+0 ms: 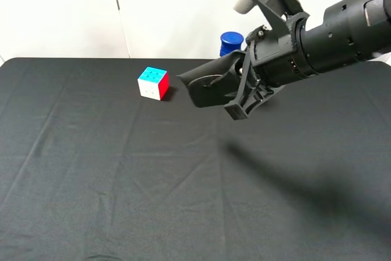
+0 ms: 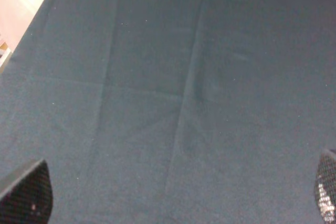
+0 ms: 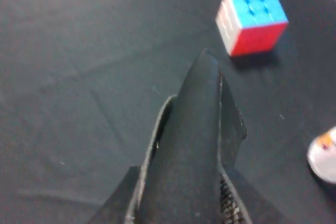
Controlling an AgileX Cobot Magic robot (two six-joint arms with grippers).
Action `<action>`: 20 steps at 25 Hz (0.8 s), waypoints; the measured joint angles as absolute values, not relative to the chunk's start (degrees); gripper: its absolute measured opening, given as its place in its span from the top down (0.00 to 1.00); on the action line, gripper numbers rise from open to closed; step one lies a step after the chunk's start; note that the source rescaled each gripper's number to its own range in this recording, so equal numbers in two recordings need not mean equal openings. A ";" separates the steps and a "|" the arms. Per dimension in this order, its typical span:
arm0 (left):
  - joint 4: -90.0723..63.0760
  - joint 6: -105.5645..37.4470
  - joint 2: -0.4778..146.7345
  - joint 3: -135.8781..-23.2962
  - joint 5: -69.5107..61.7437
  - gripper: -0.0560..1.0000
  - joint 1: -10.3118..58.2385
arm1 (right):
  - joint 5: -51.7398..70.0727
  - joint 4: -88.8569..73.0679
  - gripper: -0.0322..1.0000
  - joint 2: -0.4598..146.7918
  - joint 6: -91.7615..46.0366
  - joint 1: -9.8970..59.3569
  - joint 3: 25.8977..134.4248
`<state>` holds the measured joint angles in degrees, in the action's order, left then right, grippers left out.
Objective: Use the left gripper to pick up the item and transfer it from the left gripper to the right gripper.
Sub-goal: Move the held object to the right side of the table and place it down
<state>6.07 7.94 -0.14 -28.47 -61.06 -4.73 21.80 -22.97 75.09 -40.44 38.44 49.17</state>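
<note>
Black cloth table (image 1: 91, 181), creased, mostly bare. My right arm reaches in over it from the far right side.

The right gripper (image 1: 247, 99) is pressed together on the item (image 1: 204, 84), which hangs clear of the cloth. It is pinched near one end, and the free end points toward the puzzle cube (image 1: 153, 82). From the right wrist, the pouch (image 3: 194, 129) runs straight out from between the jaws, edge-on, with no sag that I can see.

The left gripper (image 2: 176, 198) is spread wide, its two fingertips (image 2: 26, 192) at the corners of its own view. Only cloth lies beneath it, and nothing is held.

Handling, my reading:
- The item looks light, soft-skinned and matte, so it is unlikely to slip.
- It holds its line when clamped on the flat faces.
- It is best taken across the flats, not by the thin edges.
- A grip nearer the middle would curb any droop.
- It is not fragile, and a firm squeeze should do no harm.

The bottle's blue cap (image 1: 231, 43) shows behind the arm, apart from the pouch.
</note>
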 joint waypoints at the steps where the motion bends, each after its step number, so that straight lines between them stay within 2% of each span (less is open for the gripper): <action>1: 6.07 7.94 -0.14 -28.47 -61.06 0.00 -4.73 | 21.80 -19.86 0.97 75.09 -37.20 38.44 49.17; 5: 6.07 7.94 -0.14 -28.47 -61.06 0.00 -4.73 | 22.74 -9.32 0.97 75.09 -25.10 37.30 49.17; 8: 6.07 7.94 -0.14 -28.47 -61.06 0.00 -4.73 | 25.31 -6.69 0.97 75.09 -20.14 32.99 49.17; 13: 6.07 7.94 -0.14 -28.47 -61.06 0.00 -4.73 | 27.46 -5.97 0.97 75.09 -18.63 23.36 49.17; 20: 6.07 7.89 -0.14 -28.47 -61.06 0.00 -4.73 | 27.74 -5.97 0.97 75.09 -17.06 13.32 49.17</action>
<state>6.07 7.89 -0.14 -28.47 -61.06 -4.73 27.74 -5.97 75.09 -17.06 13.32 49.17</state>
